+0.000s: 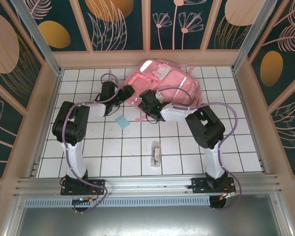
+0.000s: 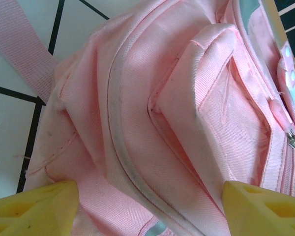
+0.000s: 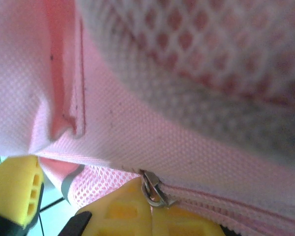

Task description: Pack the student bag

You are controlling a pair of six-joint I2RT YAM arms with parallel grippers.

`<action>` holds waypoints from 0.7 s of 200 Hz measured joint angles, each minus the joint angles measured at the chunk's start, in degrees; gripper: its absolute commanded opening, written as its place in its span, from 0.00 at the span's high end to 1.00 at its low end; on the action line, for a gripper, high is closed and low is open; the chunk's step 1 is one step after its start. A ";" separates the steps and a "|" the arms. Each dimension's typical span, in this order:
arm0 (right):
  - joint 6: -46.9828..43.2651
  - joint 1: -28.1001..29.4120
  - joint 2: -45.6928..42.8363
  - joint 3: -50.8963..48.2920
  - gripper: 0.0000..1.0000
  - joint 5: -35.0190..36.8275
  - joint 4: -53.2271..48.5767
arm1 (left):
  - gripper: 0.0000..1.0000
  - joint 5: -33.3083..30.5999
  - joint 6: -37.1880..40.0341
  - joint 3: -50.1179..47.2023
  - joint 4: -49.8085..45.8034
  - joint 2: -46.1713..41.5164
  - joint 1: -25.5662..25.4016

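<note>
I have the student bag [image 1: 174,86] lying flat on the white tiled table [image 1: 113,157], at the far centre, with both arms reaching in to its near-left edge. My left gripper [image 1: 126,93] stands wide: in its wrist view the two yellow fingers [image 2: 44,206] sit far apart at the bottom corners with the bag's front pocket panel bulging between them and nothing pinched. I judge it is there to brace or pin the fabric so that the bag does not slide. My right gripper [image 1: 148,101] is closed down tight, and its wrist view shows the metal zipper pull [image 3: 155,194] sitting right at the seam where the yellow pads meet, so I take it to be nipping the pull so that it can run the zip and open a compartment for packing. A pink strap [image 2: 27,44] trails loose over the tiles beside the left fingers. From above, the bag's long axis runs roughly across the table, tilted from far-left to near-right, with the pocketed front face up. I cannot tell for certain which end is the top. A small blue card [image 1: 123,121] and a clear wrapped item [image 1: 156,151] wait on the tiles nearer to me, well apart from the bag, presumably the things to go in.
</note>
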 measured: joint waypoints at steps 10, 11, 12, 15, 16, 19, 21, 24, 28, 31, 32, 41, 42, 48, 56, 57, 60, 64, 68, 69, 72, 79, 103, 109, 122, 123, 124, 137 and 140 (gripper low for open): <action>-2.29 -0.26 -1.05 -1.42 1.00 -2.08 1.09 | 0.23 -0.22 0.00 2.01 -0.87 1.51 -0.09; -2.51 -0.26 -1.14 -1.51 1.00 -2.25 1.14 | 0.23 -0.22 0.00 2.23 -0.92 1.68 -0.09; -2.93 -0.28 -1.27 -1.68 1.00 -2.62 1.18 | 0.23 -0.26 0.00 2.62 -1.05 2.03 -0.09; -3.65 -0.37 -1.66 -2.01 1.00 -3.17 1.20 | 0.23 -0.24 0.00 3.23 -1.18 2.47 -0.09; -3.76 -0.39 -1.73 -2.10 1.00 -3.32 1.20 | 0.23 -0.24 0.00 3.65 -1.22 2.78 -0.09; -4.48 -0.46 -2.14 -2.40 1.00 -4.09 1.16 | 0.23 -0.26 -0.04 4.55 -1.33 3.54 -0.09; -5.14 -0.55 -2.47 -2.62 1.00 -4.50 1.11 | 0.23 -0.26 -0.04 4.96 -1.42 3.85 -0.07; -5.64 -0.66 -2.91 -2.95 1.00 -5.14 1.03 | 0.23 -0.28 -0.07 5.86 -1.40 4.52 -0.04; -6.97 -0.85 -3.65 -3.41 1.00 -6.12 0.87 | 0.23 -0.37 -0.15 6.91 -1.44 5.35 0.00; -7.58 -1.03 -4.20 -3.69 1.00 -6.95 0.57 | 0.23 -0.52 -0.22 7.74 -1.42 5.99 0.04; -7.82 -1.07 -4.33 -3.76 1.00 -7.15 0.52 | 0.23 -0.59 -0.22 8.13 -1.42 6.29 0.07; -10.05 -1.60 -6.12 -4.74 1.00 -9.84 -1.14 | 0.23 -1.01 -0.48 10.10 -1.31 7.65 0.22; -10.21 -1.68 -6.43 -4.92 1.00 -10.23 -1.49 | 0.23 -1.05 -0.52 10.43 -1.31 7.85 0.26; -11.58 -2.01 -7.65 -5.66 1.00 -11.89 -2.71 | 0.23 -1.38 -0.76 11.65 -1.31 8.63 0.35; -13.14 -2.38 -9.20 -6.69 1.00 -13.97 -4.55 | 0.23 -1.90 -1.07 13.05 -1.53 9.44 0.44; -13.53 -2.43 -9.53 -6.91 1.00 -14.38 -4.94 | 0.23 -1.97 -1.07 13.20 -1.53 9.51 0.44; -14.27 -2.54 -10.12 -7.32 1.00 -15.08 -5.53 | 0.23 -2.21 -1.09 13.75 -1.81 9.81 0.44; -14.88 -2.67 -10.93 -7.96 1.00 -16.17 -6.64 | 0.23 -2.45 -1.09 14.60 -2.19 10.23 0.52; -15.76 -2.78 -11.82 -8.63 1.00 -17.33 -7.69 | 0.23 -2.64 -1.11 15.39 -2.60 10.64 0.55; -15.87 -2.80 -11.98 -8.74 1.00 -17.55 -7.87 | 0.23 -2.67 -1.11 15.54 -2.64 10.71 0.55; -16.52 -2.86 -12.57 -9.14 1.00 -18.21 -8.70 | 0.23 -2.86 -1.09 16.20 -2.89 11.04 0.57; -17.88 -2.97 -14.08 -10.19 1.00 -19.71 -10.69 | 0.23 -3.32 -1.07 17.84 -3.69 11.87 0.61; -21.84 -3.74 -18.88 -13.60 1.00 -23.21 -17.35 | 0.23 -4.55 -0.83 22.97 -6.84 14.08 0.66; -22.71 -4.26 -20.00 -14.40 1.00 -23.71 -18.67 | 0.23 -4.94 -0.76 23.98 -7.63 14.38 0.70; -24.13 -6.19 -22.47 -16.28 1.00 -24.74 -20.63 | 0.25 -5.27 -0.52 24.92 -8.87 14.47 0.68; -24.20 -6.29 -22.56 -16.37 1.00 -24.81 -20.70 | 0.25 -5.29 -0.50 24.94 -8.90 14.47 0.68; -24.22 -6.40 -22.67 -16.41 1.00 -24.85 -20.79 | 0.25 -5.27 -0.46 24.96 -8.98 14.45 0.68; -25.05 -8.57 -23.71 -16.76 1.00 -25.22 -21.94 | 0.28 -5.27 -0.28 24.72 -9.05 14.34 0.68; -25.31 -8.96 -23.76 -16.65 1.00 -25.20 -21.94 | 0.29 -5.25 -0.37 24.39 -8.90 14.23 0.68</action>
